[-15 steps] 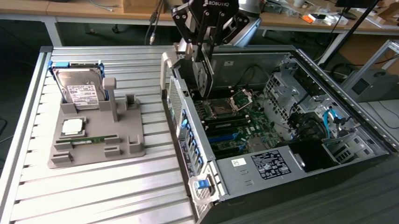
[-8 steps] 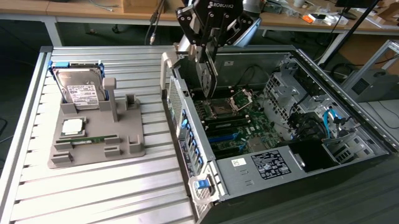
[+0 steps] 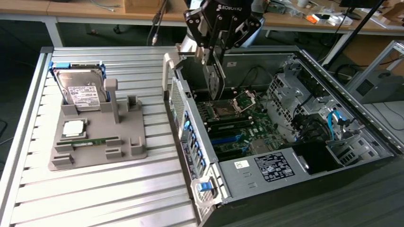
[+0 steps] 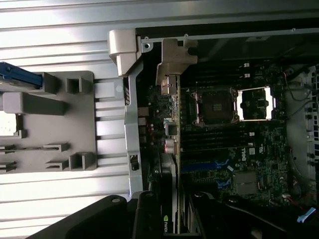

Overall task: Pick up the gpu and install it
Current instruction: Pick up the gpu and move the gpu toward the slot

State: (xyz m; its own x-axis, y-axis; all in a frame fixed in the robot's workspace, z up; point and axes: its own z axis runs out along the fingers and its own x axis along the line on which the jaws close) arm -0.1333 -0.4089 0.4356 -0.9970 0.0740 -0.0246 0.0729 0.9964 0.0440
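Note:
My gripper [image 3: 213, 57] hangs over the rear part of the open computer case [image 3: 353, 118], shut on the gpu [image 3: 215, 81]. The card points edge-down toward the motherboard [image 3: 237, 127], a little above it. In the wrist view the gpu [image 4: 169, 169] appears edge-on, its silver end bracket [image 4: 175, 59] by the case's rear wall. Its black cooler side is pinched between the two black fingers [image 4: 147, 215] of my gripper [image 4: 172, 221]. Blue expansion slots [image 4: 202, 166] lie on the board next to the card's edge.
A grey holder tray [image 3: 94, 142] on the slatted aluminium table [image 3: 94, 198] carries a hard drive [image 3: 82, 92], a processor [image 3: 73, 127] and a RAM stick [image 3: 88, 141]. The case's metal rear wall [image 3: 183, 113] and drive cages [image 3: 296, 94] flank the motherboard.

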